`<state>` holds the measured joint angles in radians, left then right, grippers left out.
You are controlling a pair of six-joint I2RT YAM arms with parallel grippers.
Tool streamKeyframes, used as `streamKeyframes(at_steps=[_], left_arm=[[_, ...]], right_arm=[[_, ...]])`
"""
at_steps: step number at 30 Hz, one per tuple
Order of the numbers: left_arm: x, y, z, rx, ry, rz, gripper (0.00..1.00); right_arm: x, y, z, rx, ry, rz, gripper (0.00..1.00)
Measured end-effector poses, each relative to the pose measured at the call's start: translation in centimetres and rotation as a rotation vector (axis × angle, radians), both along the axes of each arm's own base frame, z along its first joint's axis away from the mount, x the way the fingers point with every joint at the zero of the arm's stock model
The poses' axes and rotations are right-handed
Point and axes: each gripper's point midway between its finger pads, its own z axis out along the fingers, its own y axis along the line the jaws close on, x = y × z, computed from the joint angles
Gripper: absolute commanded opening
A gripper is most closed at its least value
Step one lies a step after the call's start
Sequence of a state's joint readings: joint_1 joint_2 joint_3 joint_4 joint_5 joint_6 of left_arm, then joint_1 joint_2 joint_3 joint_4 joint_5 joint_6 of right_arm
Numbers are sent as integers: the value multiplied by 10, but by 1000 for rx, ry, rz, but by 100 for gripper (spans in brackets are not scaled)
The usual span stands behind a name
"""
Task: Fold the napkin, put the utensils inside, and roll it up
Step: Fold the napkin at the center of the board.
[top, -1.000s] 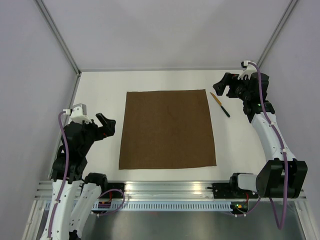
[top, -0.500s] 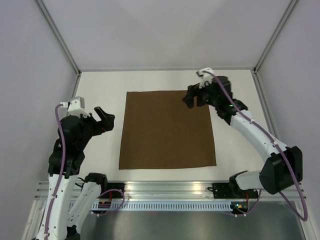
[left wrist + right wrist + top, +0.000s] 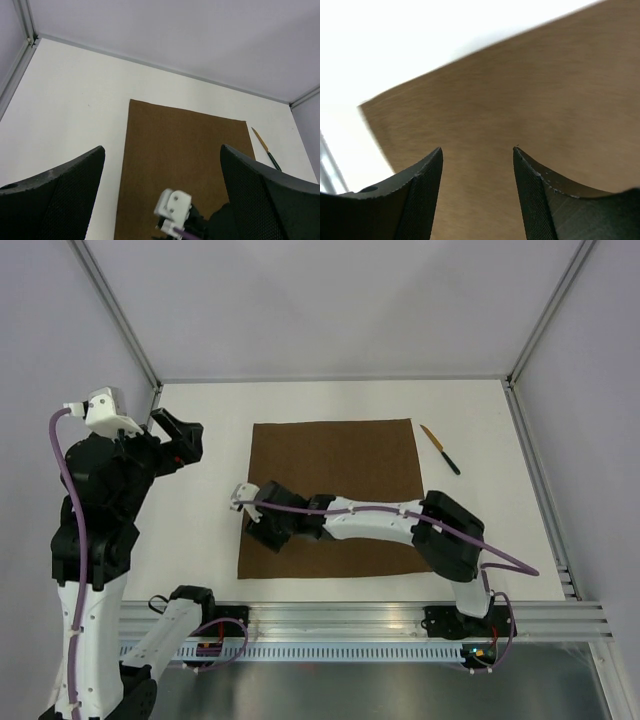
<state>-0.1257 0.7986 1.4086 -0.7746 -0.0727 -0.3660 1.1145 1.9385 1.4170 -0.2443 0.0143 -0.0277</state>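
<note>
Right end effector (image 3: 262,532) has swung, fingers apart, over the near-left napkin (image 3: 340,465) corner

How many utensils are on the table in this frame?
1. A single orange-bladed utensil lies on the table just off the napkin's far right corner, not touching it. The right arm hides a strip of napkin.

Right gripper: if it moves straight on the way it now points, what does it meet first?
Probably the napkin, near its near-left corner: the open right gripper points down at the brown cloth. How high it hangs above is unclear.
</note>
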Motion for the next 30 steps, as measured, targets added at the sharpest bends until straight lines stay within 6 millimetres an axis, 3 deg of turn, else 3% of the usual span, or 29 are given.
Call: streamKeyframes(at_steps=[5,14,23,26,30], left_arm=[[-4,5,7,6,9,23,100],[-6,7,-1,13,47,32,100],[-6,9,-3,21,55,43,100],[-6,10,-4,30,56,48,100],[-7,12,-5,38,58,52,100]], right_arm=[[-48,29,-27,-50,8,101,63],[-98,66,-31,-43,-13,198,62],[-99,70,-67,-103,-14,193,62],[-96,75,-67,-95,-21,185,62],[-96,75,-67,-95,-23,183,51]])
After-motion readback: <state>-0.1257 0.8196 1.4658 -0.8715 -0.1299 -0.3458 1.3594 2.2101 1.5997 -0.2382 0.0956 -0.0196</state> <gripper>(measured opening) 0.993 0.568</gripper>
